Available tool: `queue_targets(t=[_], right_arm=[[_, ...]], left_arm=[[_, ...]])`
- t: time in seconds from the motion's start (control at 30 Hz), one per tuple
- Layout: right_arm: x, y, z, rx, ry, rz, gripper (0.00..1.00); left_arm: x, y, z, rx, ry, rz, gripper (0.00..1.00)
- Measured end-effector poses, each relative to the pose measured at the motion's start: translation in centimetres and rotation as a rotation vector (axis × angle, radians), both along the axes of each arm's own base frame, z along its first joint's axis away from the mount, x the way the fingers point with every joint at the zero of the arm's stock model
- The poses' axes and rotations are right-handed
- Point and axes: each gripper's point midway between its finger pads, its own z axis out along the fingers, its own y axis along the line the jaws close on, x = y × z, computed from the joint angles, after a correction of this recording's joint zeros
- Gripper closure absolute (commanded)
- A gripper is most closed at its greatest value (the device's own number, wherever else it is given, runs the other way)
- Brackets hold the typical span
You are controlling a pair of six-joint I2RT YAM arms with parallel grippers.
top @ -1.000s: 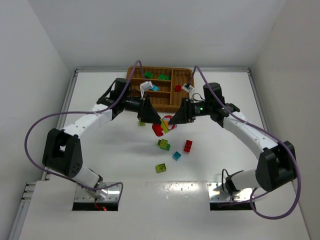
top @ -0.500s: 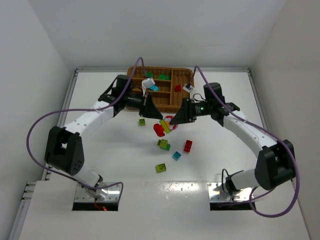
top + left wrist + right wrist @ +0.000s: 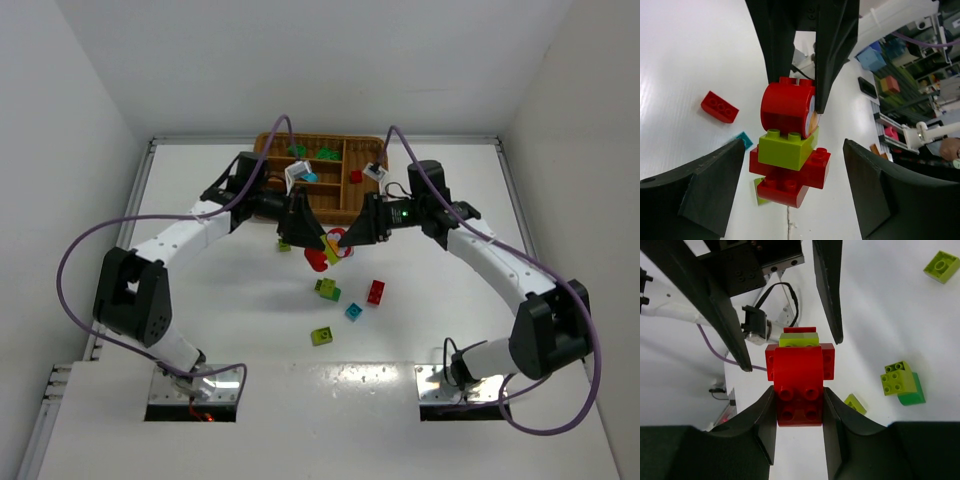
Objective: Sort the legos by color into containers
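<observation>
Right gripper (image 3: 800,400) clamped on the red end of a stacked clump (image 3: 789,150) (red, yellow-green, red), held in the air between the arms, just on the near side of the wicker tray (image 3: 330,139). Left gripper (image 3: 792,186) released, jaws wide on either side of the clump's other end, not touching it. Judged: positioned to pull the colours apart before sorting.

Since a second ago our left hand (image 3: 312,238) has stayed at the red and yellow-green clump (image 3: 323,256) at centre frame; its fingers (image 3: 715,185) now stand wide apart.
</observation>
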Motion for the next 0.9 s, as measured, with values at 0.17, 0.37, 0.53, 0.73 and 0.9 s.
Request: queue_targets(t=[0.17,0.37,0.53,0.73,0.9], right_arm=[[-0.4,0.0,0.1,0.01,-0.001,0.028,0.81],[-0.9,0.1,0.2,0.023,0.008,0.057,0.81],[-1.0,0.1,0.5,0.028,0.001,0.067,0.81],[-1.0,0.1,0.4,0.025,0.0,0.066,0.81],[-0.3,0.0,0.2,-0.022,-0.02,0.03,0.81]], left_arm=[[-0.6,0.0,0.0,-0.023,0.015,-0.044,0.33],[-1.0,-0.2,0.1,-0.035,0.004,-0.067,0.57],[-1.1,-0.1,0.2,-0.036,0.007,-0.07,0.63],[-1.1,-0.1,0.1,-0.035,0.009,-0.07,0.9],[-0.8,-0.1,-0.2,-0.019,0.01,-0.051,1.0]])
